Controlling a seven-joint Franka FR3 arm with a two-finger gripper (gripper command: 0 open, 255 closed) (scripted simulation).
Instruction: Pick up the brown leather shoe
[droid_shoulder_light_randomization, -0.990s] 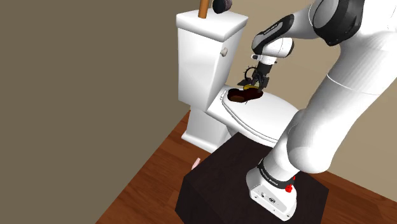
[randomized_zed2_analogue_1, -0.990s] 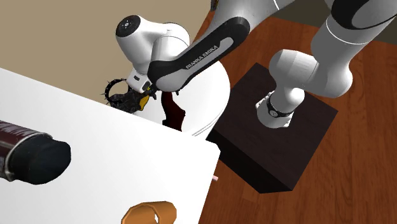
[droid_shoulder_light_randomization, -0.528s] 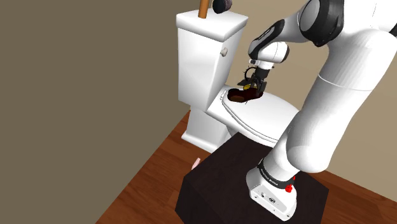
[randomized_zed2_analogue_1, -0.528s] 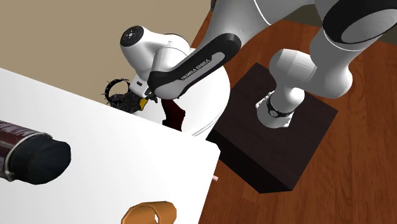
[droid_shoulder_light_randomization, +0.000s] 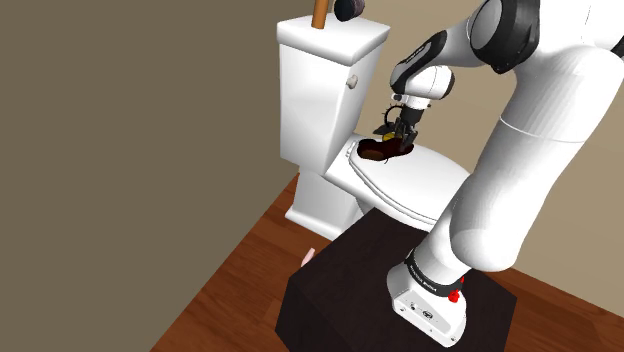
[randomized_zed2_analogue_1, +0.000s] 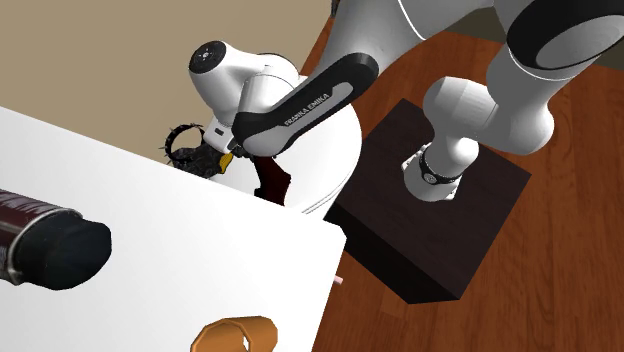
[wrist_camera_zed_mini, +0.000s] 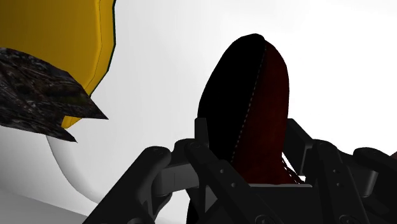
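Note:
A dark brown shoe (droid_shoulder_light_randomization: 375, 152) lies on the white closed toilet lid (droid_shoulder_light_randomization: 425, 190), near the tank. My black gripper (droid_shoulder_light_randomization: 401, 137) comes down on its end from above. In the wrist view the shoe (wrist_camera_zed_mini: 251, 95) stands between the two fingers, which clasp its sides, so the gripper (wrist_camera_zed_mini: 249, 137) is shut on it. From the second exterior view the shoe (randomized_zed2_analogue_1: 272, 180) peeks out past the tank top's edge, and the hand (randomized_zed2_analogue_1: 215, 158) is mostly hidden behind the arm's own link.
A yellow thing (wrist_camera_zed_mini: 63, 44) with a dark spiky ring (droid_shoulder_light_randomization: 393, 104) sits right beside the hand. The white tank (droid_shoulder_light_randomization: 320, 85) rises behind, with a brown object (randomized_zed2_analogue_1: 235, 335) and a dark cylinder (randomized_zed2_analogue_1: 50, 240) on top. The black stand (droid_shoulder_light_randomization: 340, 290) rests on wooden floor.
The arm's upper links swung toward the shoulder view's left and the wrist shifted slightly over the shoe. The shoe has stayed in place on the lid.

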